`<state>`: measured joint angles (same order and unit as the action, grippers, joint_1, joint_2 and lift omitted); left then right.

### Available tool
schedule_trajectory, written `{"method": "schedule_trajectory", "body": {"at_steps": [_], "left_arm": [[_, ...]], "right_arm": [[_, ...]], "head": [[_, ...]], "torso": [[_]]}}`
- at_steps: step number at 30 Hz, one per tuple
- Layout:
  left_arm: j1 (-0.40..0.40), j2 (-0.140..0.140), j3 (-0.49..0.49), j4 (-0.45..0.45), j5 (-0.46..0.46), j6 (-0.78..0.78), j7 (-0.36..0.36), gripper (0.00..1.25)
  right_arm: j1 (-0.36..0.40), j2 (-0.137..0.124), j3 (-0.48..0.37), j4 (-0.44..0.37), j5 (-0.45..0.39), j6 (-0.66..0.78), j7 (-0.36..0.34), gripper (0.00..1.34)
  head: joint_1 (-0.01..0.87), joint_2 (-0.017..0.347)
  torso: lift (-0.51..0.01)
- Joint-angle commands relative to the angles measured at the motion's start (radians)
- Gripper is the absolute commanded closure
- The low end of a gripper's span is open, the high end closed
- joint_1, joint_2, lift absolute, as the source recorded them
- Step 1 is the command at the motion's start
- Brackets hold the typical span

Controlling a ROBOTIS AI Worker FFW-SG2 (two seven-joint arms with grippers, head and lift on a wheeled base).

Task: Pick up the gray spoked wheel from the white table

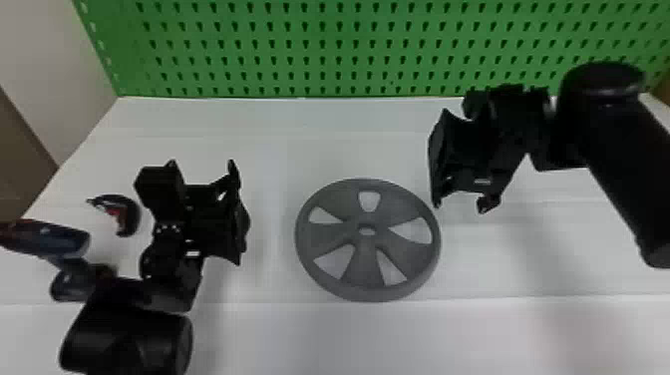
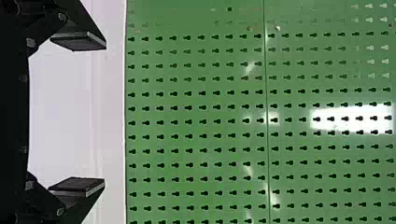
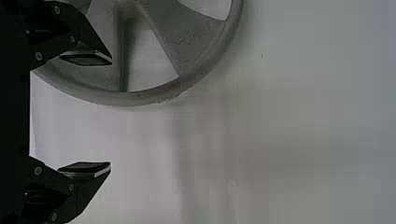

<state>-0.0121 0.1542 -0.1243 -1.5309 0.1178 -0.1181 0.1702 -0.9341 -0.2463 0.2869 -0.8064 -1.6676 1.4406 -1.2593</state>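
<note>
Wheel (image 1: 367, 267) lies on tabletop (image 1: 319, 149), ungrasped. My right end effector (image 3: 111, 113) is spread, empty, near it; left end effector (image 2: 105, 113) likewise spread, empty. Grasp, lift remain.

You can't make out any readable text, label, brand, number or sign in any of your three views.
</note>
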Motion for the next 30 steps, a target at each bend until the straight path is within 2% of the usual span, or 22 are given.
{"method": "schedule_trajectory", "body": {"at_steps": [1, 14, 30], "left_arm": [[-0.002, 0.001, -0.003, 0.002, 0.000, 0.000, 0.000, 0.24], [-0.009, -0.001, -0.008, 0.003, 0.006, 0.000, 0.000, 0.24], [-0.019, -0.001, -0.015, 0.005, 0.013, -0.002, 0.005, 0.24]], "right_arm": [[0.000, 0.001, 0.011, 0.007, -0.011, 0.001, 0.000, 0.46], [-0.015, 0.010, 0.114, 0.003, -0.078, 0.006, 0.000, 0.46], [-0.015, 0.016, 0.155, -0.051, -0.146, 0.034, 0.001, 0.46]], "head": [[0.770, 0.044], [0.770, 0.044], [0.770, 0.044]], "torso": [[-0.098], [-0.098], [-0.098]]}}
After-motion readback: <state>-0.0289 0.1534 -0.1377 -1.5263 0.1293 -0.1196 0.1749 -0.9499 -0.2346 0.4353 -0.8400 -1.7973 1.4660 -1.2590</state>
